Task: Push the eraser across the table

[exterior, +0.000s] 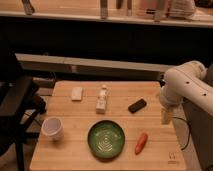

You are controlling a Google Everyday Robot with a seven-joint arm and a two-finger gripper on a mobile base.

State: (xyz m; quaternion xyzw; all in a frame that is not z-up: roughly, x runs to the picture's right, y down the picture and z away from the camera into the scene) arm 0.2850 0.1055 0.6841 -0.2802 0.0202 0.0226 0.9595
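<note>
The black eraser [137,105] is seen lying flat on the wooden table [75,155], right of centre.
A white bottle [102,100] is laid to its left; the gripper [166,116] (jaws spread, nothing held) is poised near its right, over the table edge; a carrot [141,143] and green bowl [106,139] are set in front.

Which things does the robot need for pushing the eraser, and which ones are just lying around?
For the job: the black eraser; the wooden table; the gripper, hanging over the table's right edge, a little way from the eraser.

Just lying about: the white block; the white bottle; the white cup; the green bowl; the orange carrot.
</note>
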